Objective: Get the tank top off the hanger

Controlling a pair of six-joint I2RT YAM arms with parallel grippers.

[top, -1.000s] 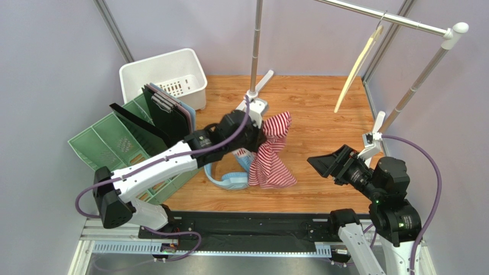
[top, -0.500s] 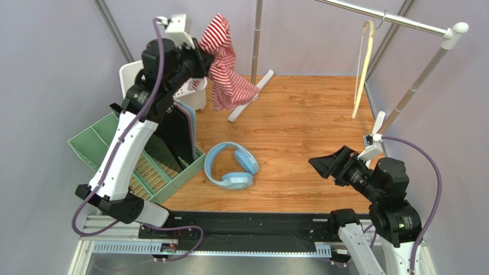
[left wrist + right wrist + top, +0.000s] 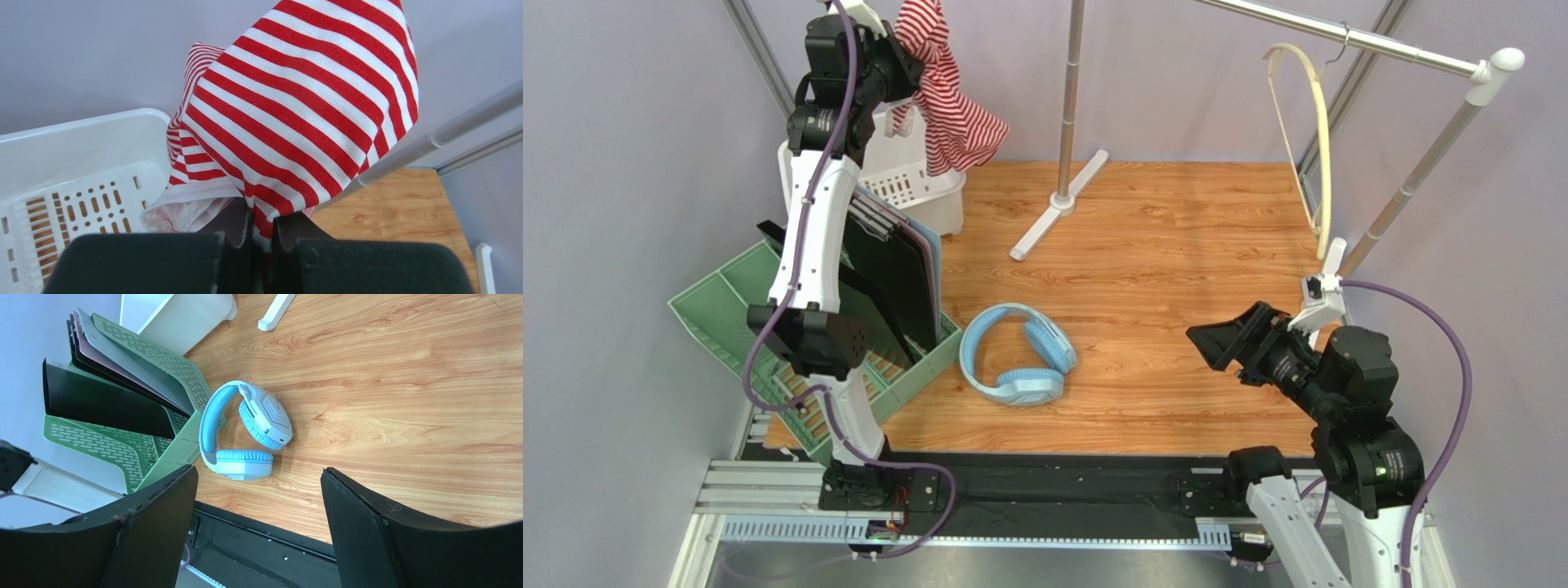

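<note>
1. Left gripper has climbed from low over the wooden floor in the middle of the top view to the upper left corner. Its jaws are pinched nearly together on a fold of striped cloth.
2. Right gripper sits at the lower right of the top view, much as it did a second ago, with its jaws spread wide and nothing between them.
3. The white basket at the upper left now has the raised arm and its load above it. A second ago nothing hung over it.
4. The tank top dangles from the left gripper. It is bunched at the top edge of the frame, and its lower hem hangs over the basket's rim. It is well apart from the hanger and clear of the floor, where it trailed a second ago.
5. The hanger hangs bare from the rail at the upper right, in a different pose from a second ago, so it looks to be swinging freely.
6. The blue headphones lie fully exposed at mid-frame, no longer partly under the cloth.
7. Judged from this, the garment is already separated from the hanger. What seems left is letting go, probably into the basket.
</note>
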